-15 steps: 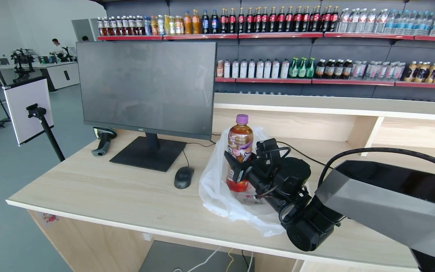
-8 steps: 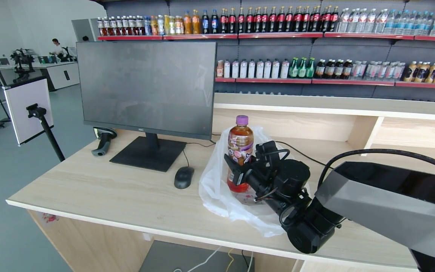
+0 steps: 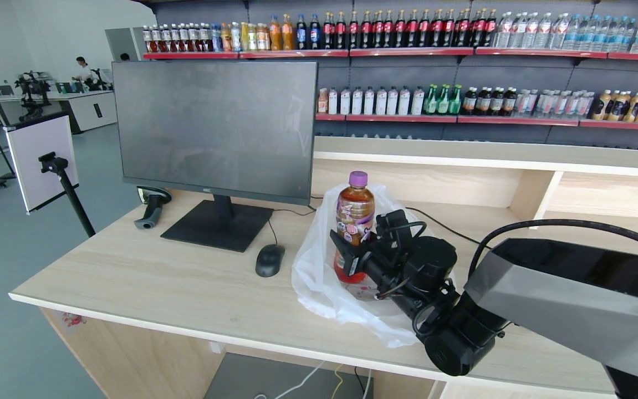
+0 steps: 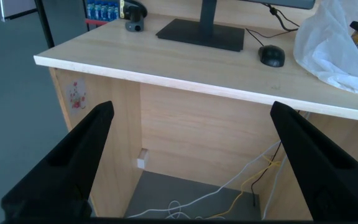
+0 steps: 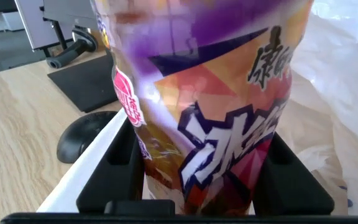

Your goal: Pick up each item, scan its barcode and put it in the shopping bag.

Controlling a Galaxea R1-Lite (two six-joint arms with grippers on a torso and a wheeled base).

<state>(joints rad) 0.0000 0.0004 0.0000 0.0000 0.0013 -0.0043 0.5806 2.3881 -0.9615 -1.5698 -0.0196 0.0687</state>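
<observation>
while clamped at its labelled waist in the right tool, upright amid the thin white plastic shopping bag on the pale wooden bench, treat the purple-capped amber drink bottle as heavy, stiff, slick; hold mid-body.

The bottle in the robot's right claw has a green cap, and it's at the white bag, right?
Not quite. The cap is purple, not green, as the head view shows. The rest is right: the right claw grips the bottle at the white bag.
</observation>
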